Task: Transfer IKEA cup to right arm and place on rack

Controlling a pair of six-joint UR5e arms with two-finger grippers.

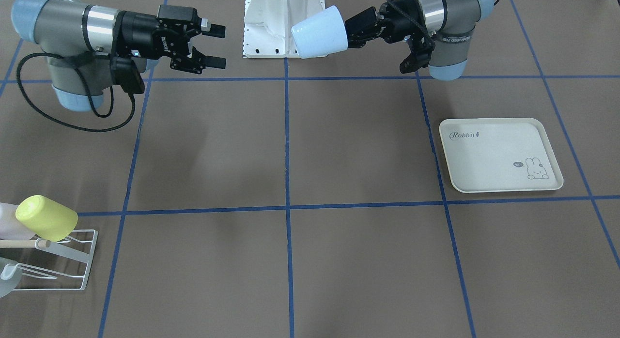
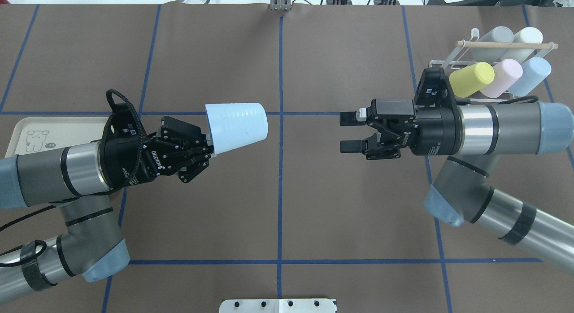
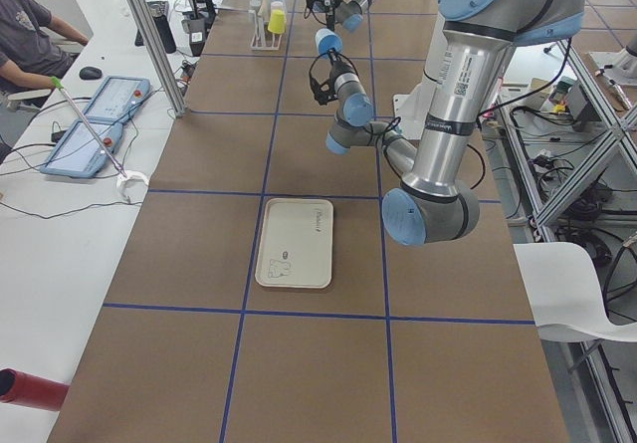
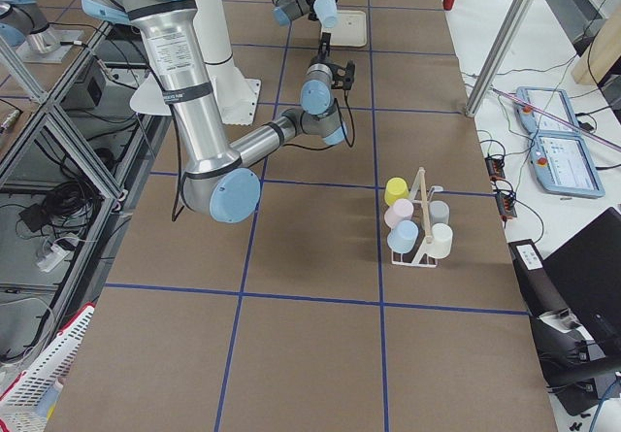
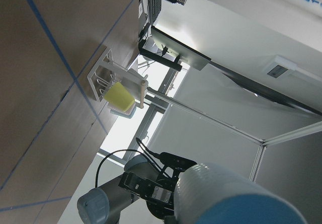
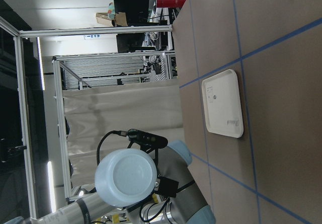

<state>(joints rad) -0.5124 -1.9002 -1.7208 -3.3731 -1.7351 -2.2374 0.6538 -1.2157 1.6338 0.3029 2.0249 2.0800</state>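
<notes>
My left gripper (image 2: 210, 145) is shut on the rim of a light blue IKEA cup (image 2: 236, 127), holding it on its side above the table's middle with its base pointing toward the right arm. My right gripper (image 2: 341, 132) faces it with its jaws open and empty, a clear gap short of the cup. In the front-facing view the cup (image 1: 319, 33) and the open right gripper (image 1: 223, 46) stand apart at the same height. The right wrist view looks straight at the cup's base (image 6: 126, 177). The white wire rack (image 2: 489, 45) with its wooden dowel stands far right.
Several cups hang on the rack, among them a yellow one (image 2: 471, 79), a pink one (image 2: 506, 77) and a light blue one (image 2: 529, 75). A cream rabbit-printed tray (image 1: 499, 154) lies on the left arm's side. Blue tape lines grid the brown table (image 2: 278, 205).
</notes>
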